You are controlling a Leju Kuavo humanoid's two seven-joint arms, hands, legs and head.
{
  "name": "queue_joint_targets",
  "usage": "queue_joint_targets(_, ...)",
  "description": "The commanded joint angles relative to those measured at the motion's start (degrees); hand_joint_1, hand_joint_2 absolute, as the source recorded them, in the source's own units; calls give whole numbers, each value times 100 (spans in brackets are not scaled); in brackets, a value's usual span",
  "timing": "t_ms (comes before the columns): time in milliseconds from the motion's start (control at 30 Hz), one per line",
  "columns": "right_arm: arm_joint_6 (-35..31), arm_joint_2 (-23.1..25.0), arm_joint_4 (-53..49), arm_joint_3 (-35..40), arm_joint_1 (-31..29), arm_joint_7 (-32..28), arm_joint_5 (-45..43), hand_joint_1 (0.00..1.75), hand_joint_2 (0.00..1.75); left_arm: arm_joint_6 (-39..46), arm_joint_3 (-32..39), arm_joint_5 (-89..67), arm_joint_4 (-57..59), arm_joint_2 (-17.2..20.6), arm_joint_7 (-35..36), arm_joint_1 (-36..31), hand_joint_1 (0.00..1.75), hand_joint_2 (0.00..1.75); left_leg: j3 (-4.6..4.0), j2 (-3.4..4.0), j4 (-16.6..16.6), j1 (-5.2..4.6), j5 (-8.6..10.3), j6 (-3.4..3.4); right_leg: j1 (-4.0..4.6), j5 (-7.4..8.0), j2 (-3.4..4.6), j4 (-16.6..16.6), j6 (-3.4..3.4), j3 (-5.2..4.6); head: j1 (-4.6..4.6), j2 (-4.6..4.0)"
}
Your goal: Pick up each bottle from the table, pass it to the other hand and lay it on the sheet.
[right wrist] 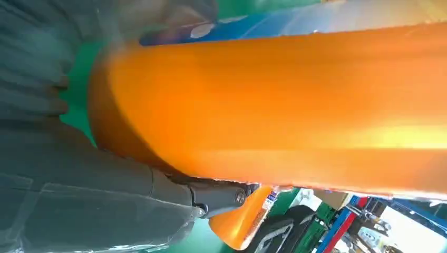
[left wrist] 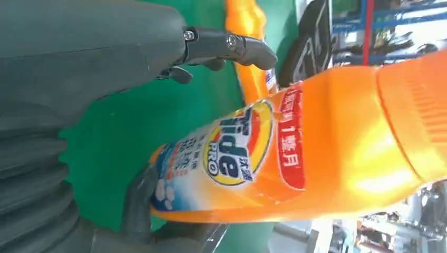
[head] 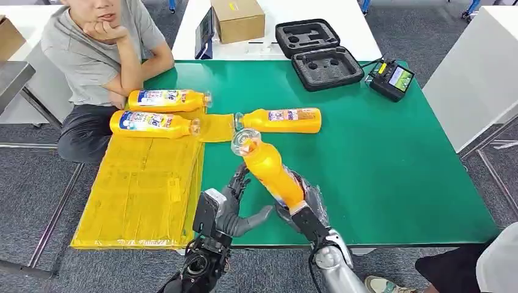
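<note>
My right hand grips the base of an orange detergent bottle, held tilted above the green table with its clear cap pointing away from me. The same bottle is close up in the right wrist view. My left hand is open beside it, fingers spread toward the bottle and apart from it. Two orange bottles lie on the yellow sheet. A third bottle lies on the table, its cap at the sheet's edge.
A person sits at the far left corner, elbow by the sheet. A black foam case, a cardboard box and a small black device are at the back. Another person's knee is at the near right.
</note>
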Motion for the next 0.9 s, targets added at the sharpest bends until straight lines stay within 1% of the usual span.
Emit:
queue_joint_targets(33,-132,108,717,87,-385,-11,-76,175,175,5,-15,17,388,-38,14,-367,0,175,31,3,0,5,-12,-11,4,-10,11,-1,-10,29,0,0)
queue_joint_targets(100,-166,107,744,92,-389,-11,-70,175,175,43,13,45,392,-50,-16,-369,0,175,14,3,-4,2,-4,-6,1,-2,7,-4,-5,12,0,0)
queue_joint_targets(133,-173,111,758,100,-396,-11,-64,175,175,100,20,38,406,-60,-55,-390,0,175,33,5,-2,4,-12,-10,2,-9,13,-4,-8,31,0,0)
queue_joint_targets(200,-150,163,756,163,-387,-11,-23,175,175,303,33,22,547,-116,-123,-527,0,175,15,0,-2,3,-4,-7,2,-3,5,-3,-6,15,0,0)
queue_joint_targets(233,-156,177,755,170,-385,-11,-16,175,175,303,33,23,557,-119,-124,-543,0,175,29,1,-2,4,-11,-10,3,-9,9,-2,-9,28,0,0)
queue_joint_targets(333,-156,177,755,170,-385,-11,-16,175,175,303,33,23,557,-119,-124,-543,0,175,11,3,-4,2,-3,-6,1,-1,7,-2,-5,10,0,0)
queue_joint_targets(433,-156,177,755,170,-385,-11,-16,175,175,303,33,23,557,-119,-124,-543,0,175,29,3,-2,4,-11,-11,3,-8,11,-2,-10,28,0,0)
queue_joint_targets(500,-156,177,755,170,-385,-11,-16,175,175,303,33,23,557,-119,-124,-543,0,175,18,3,-3,2,-6,-7,1,-4,8,-3,-6,17,0,0)
queue_joint_targets(533,-156,177,755,170,-385,-11,-16,175,175,303,33,23,557,-119,-124,-543,0,175,34,3,-2,5,-13,-11,3,-10,11,-2,-10,32,0,0)
queue_joint_targets(633,-156,177,755,170,-385,-11,-16,175,175,303,33,23,557,-119,-124,-543,0,175,12,1,-3,2,-3,-6,1,-2,5,-2,-5,11,0,0)
queue_joint_targets(700,-156,177,755,170,-385,-11,-16,175,175,303,33,23,557,-119,-124,-543,0,175,19,3,-2,3,-7,-7,2,-5,8,-1,-7,17,0,0)
queue_joint_targets(733,-142,186,788,179,-401,-11,8,175,175,385,38,25,583,-131,-186,-551,0,175,28,3,0,5,-12,-10,3,-9,10,-2,-9,28,0,0)
queue_joint_targets(800,-123,228,895,224,-473,-11,46,175,175,495,29,32,659,-160,-234,-605,0,175,19,3,-2,3,-7,-8,2,-5,9,-3,-7,18,0,0)
queue_joint_targets(833,-153,238,947,267,-510,-11,71,175,175,539,25,48,728,-180,-246,-643,0,175,30,5,-2,4,-11,-10,3,-8,12,-2,-9,27,0,0)
queue_joint_targets(900,-317,274,1108,358,-620,-11,192,175,175,495,30,149,998,-244,-176,-807,0,175,19,6,-1,3,-7,-8,2,-4,12,-1,-7,17,0,0)
